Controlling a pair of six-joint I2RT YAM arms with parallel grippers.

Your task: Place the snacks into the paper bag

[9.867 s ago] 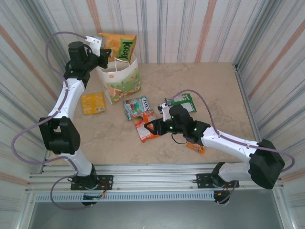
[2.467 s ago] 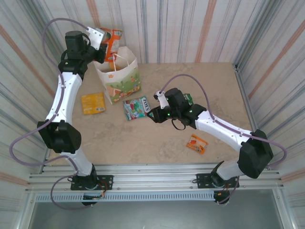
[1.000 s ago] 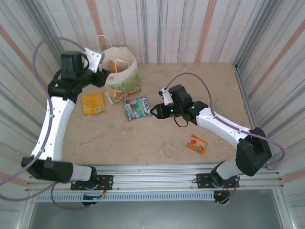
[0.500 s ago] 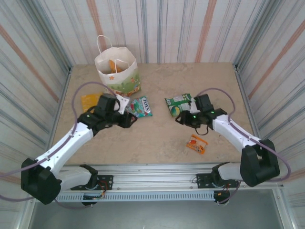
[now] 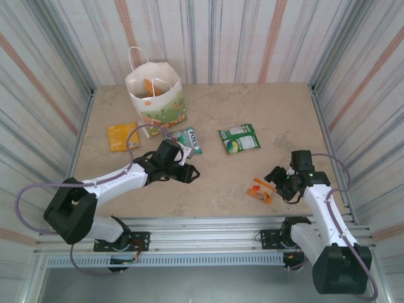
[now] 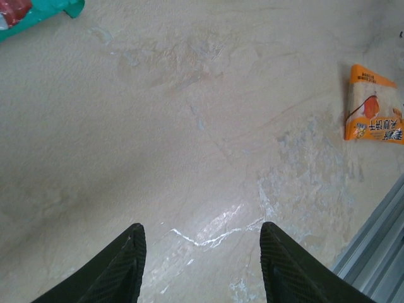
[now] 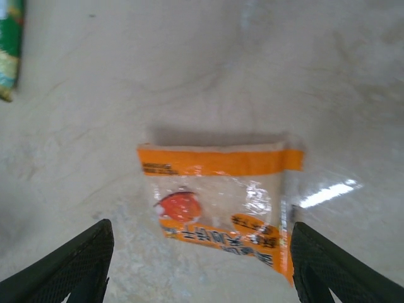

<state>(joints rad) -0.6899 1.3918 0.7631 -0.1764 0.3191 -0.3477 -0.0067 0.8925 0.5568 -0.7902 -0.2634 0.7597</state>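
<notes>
Beige tabletop (image 5: 278, 107) leaves loose snacks (image 5: 239, 138) apart from the paper bag (image 5: 163, 112) at far left, so we judge the right gripper (image 7: 201, 226) hangs wide open and empty over the small orange packet (image 7: 221, 202) to pinch it, while the left gripper (image 6: 199, 233) gapes empty over bare stone.

Paper bag (image 5: 156, 108): white, with an orange-and-green print on its lower part. Yellow-orange packet (image 5: 122, 136): plain, with small dark lettering. Teal packet (image 5: 188, 140): red accents. Green-and-white packet (image 5: 239, 139). Small orange packet (image 7: 221, 205): pale panel, red-orange disc. Table (image 5: 278, 107): mottled beige. Walls (image 5: 252, 38): white, grey and rust stripes.
</notes>
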